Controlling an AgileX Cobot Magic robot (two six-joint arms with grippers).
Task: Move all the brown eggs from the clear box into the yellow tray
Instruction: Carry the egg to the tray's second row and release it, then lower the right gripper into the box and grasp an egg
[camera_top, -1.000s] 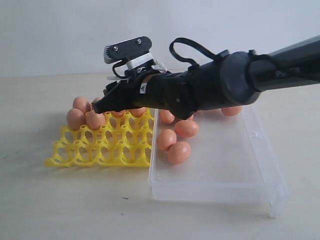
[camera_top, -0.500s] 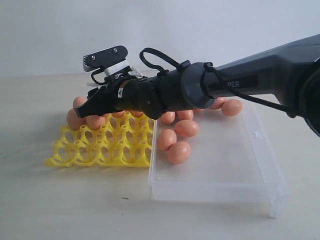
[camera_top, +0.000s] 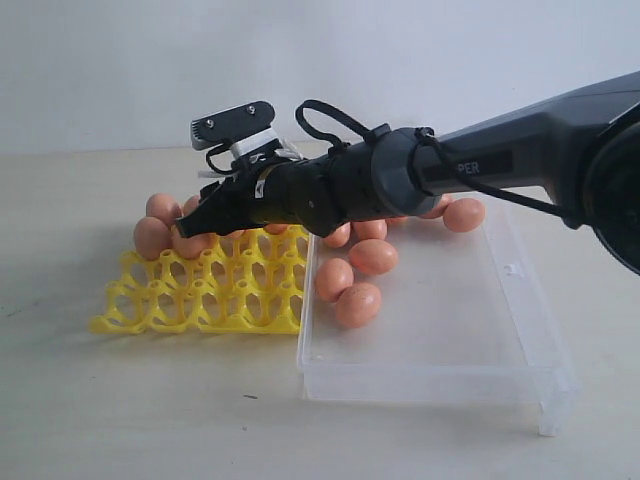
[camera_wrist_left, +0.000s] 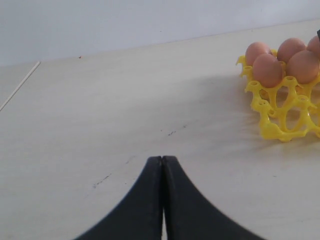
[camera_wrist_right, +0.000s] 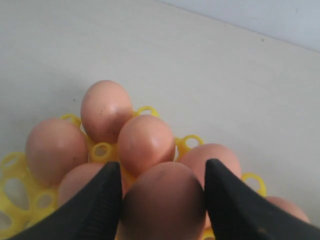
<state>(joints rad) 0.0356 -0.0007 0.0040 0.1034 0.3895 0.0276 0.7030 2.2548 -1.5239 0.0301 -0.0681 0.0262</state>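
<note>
One brown egg (camera_wrist_right: 160, 205) sat clamped between the fingers of the right gripper (camera_wrist_right: 162, 172), low over the far cups of the yellow tray (camera_top: 215, 300). It was just beside the brown eggs (camera_top: 152, 237) already seated there. More loose eggs (camera_top: 358, 305) lay in the clear box (camera_top: 440, 340), just right of the tray. The right arm (camera_top: 480, 165) stretched nearly level from the right across the box, its wrist tipped slightly down. The left gripper (camera_wrist_left: 162, 167) faced bare surface (camera_wrist_left: 100, 125), well left of the tray, with its fingers pressed together. The arm hid several eggs at the box's far end. Whether the held egg touched a cup could not be made out.
</note>
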